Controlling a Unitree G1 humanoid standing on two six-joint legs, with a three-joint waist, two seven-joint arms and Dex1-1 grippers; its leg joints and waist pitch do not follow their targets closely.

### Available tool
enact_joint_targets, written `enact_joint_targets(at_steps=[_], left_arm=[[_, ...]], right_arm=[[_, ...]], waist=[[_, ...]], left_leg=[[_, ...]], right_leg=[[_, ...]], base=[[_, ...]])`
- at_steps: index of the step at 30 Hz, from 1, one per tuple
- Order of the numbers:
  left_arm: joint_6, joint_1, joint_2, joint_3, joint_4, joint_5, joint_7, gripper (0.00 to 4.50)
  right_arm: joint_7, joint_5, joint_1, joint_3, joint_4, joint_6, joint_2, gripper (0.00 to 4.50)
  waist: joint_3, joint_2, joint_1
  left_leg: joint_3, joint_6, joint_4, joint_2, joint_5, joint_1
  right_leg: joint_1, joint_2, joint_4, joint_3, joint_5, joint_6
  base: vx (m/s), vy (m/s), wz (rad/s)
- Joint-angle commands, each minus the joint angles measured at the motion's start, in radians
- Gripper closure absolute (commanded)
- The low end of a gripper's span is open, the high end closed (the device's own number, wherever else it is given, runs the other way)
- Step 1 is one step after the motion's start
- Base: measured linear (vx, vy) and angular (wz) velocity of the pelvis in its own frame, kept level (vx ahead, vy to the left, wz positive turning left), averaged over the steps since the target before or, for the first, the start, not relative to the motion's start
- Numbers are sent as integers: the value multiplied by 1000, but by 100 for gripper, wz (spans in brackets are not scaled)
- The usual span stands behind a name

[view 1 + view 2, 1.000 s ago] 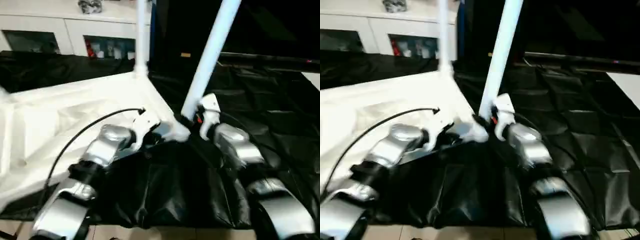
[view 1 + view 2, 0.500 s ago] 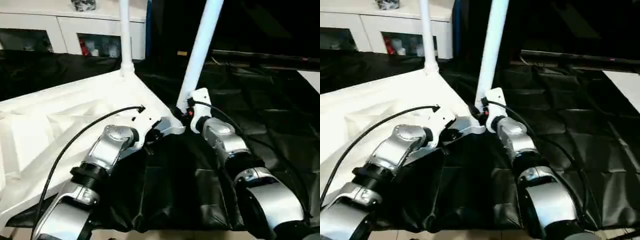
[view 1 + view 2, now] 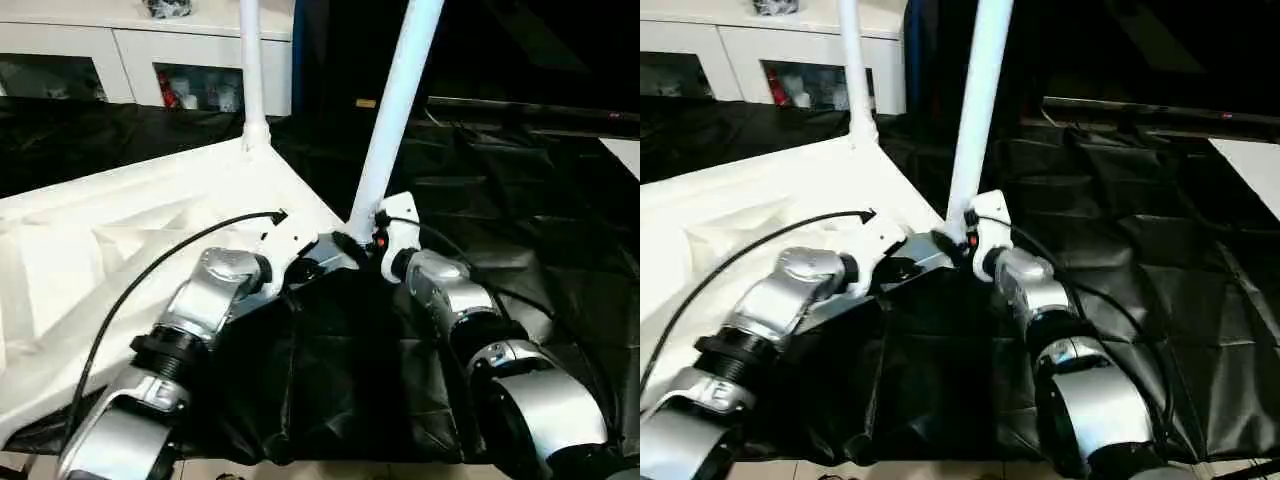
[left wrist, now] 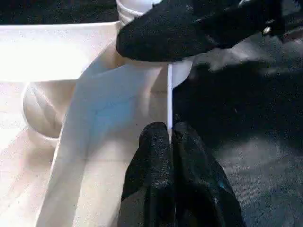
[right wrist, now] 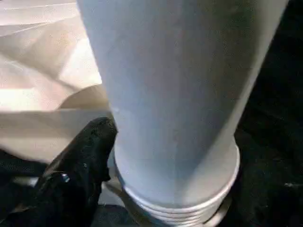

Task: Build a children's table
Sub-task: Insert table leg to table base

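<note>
The children's table top [image 3: 130, 230] lies upside down on black cloth, its ribbed underside up. One white leg [image 3: 250, 70] stands upright in the far corner socket. A second leg [image 3: 397, 110] leans over the near corner, and its threaded base [image 5: 180, 198] sits at that corner's socket. My right gripper [image 3: 364, 240] is shut on this leg's base, with one black finger [image 5: 80, 161] beside it. My left gripper [image 4: 170, 130] is shut on the thin rim of the table top [image 4: 169, 94], right beside that corner.
Wrinkled black cloth [image 3: 530, 200] covers the work surface to the right and front. A white cabinet with glass doors [image 3: 130, 60] stands behind. A black cable [image 3: 150, 280] loops over my left forearm.
The head view has shifted and steadied. The leaning leg's base has settled a little lower at the near corner. Both grippers keep their holds.
</note>
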Motion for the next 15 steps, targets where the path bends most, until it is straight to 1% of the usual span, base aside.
enact_joint_targets(at_steps=[1, 2, 3, 5, 6, 7, 8, 9, 10, 11, 12, 13, 14, 15], left_arm=[[-67, -10, -2, -2, -66, -40, -40, 450], [-90, -2, 13, -14, -67, -41, -77, 450], [-102, 1, 18, -18, -68, -45, -94, 450], [-107, 3, 20, -20, -70, -47, -105, 450], [-125, 15, 41, -36, -83, -64, -183, 450], [-126, 18, 45, -39, -85, -67, -197, 450], [-133, 20, 54, -47, -86, -69, -222, 450], [-141, 21, 61, -52, -85, -71, -243, 450], [-146, 22, 67, -55, -84, -74, -259, 450], [-146, 22, 67, -55, -84, -74, -259, 450], [-146, 22, 67, -55, -84, -74, -259, 450], [-157, 23, 76, -61, -84, -80, -286, 450], [-170, 25, 92, -74, -82, -85, -331, 450], [-174, 26, 96, -77, -83, -85, -341, 450]], right_arm=[[69, -15, 12, 20, -24, 11, -12, 68], [164, -13, 30, 44, -70, 21, -39, 68], [198, -11, 37, 54, -87, 23, -49, 68], [215, -12, 41, 60, -95, 24, -55, 68], [336, -21, 69, 103, -144, 28, -96, 68], [358, -22, 74, 111, -153, 29, -104, 68], [396, -29, 83, 126, -167, 32, -118, 68], [433, -34, 94, 141, -182, 36, -131, 68], [470, -39, 104, 153, -197, 40, -144, 68], [470, -39, 104, 153, -197, 40, -144, 68], [470, -39, 104, 153, -197, 40, -144, 68], [516, -43, 119, 169, -221, 44, -161, 68], [580, -48, 144, 193, -263, 51, -187, 68], [592, -49, 149, 198, -271, 51, -192, 68]], waist=[[-71, 9, 4], [-71, 8, 9], [-72, 10, 11], [-72, 9, 15], [-71, 13, 18], [-72, 11, 24], [-71, 12, 24], [-70, 14, 30], [-70, 13, 33], [-70, 13, 36], [-69, 13, 37], [-68, 16, 37], [-68, 16, 42], [-68, 16, 44]], left_leg=[[-23, 53, -68, 55, -209, 33], [-22, 59, -68, 54, -196, 33], [-22, 66, -66, 54, -181, 34], [-20, 70, -65, 55, -173, 36], [-21, 69, -67, 54, -177, 37], [-21, 70, -64, 56, -177, 37], [-20, 71, -65, 56, -175, 35], [-18, 67, -66, 57, -178, 39], [-17, 62, -66, 57, -183, 39], [-18, 58, -67, 58, -188, 40], [-17, 50, -67, 58, -202, 42], [-18, 45, -68, 58, -210, 41], [-18, 38, -70, 58, -225, 43], [-18, 34, -70, 59, -228, 43]], right_leg=[[39, -45, -60, 21, -57, -275], [41, -43, -56, 21, -35, -277], [42, -44, -55, 21, -14, -279], [40, -44, -54, 22, -3, -285], [41, -42, -55, 20, -9, -286], [43, -42, -53, 20, -3, -285], [43, -43, -52, 21, 1, -286], [40, -41, -54, 20, -5, -285], [40, -40, -52, 20, -12, -289], [40, -41, -53, 20, -22, -288], [37, -42, -54, 21, -39, -288], [37, -42, -55, 21, -52, -287], [37, -40, -58, 20, -70, -277], [37, -40, -55, 20, -69, -275]], base=[[0, 0, 0], [0, 0, 0], [0, 0, 0], [0, 0, 0], [0, 0, 0], [0, 0, 0], [0, 0, 0], [0, 0, 0], [0, 0, 0], [0, 0, 0], [0, 0, 0], [0, 0, 0], [0, 0, 0], [0, 0, 0]])
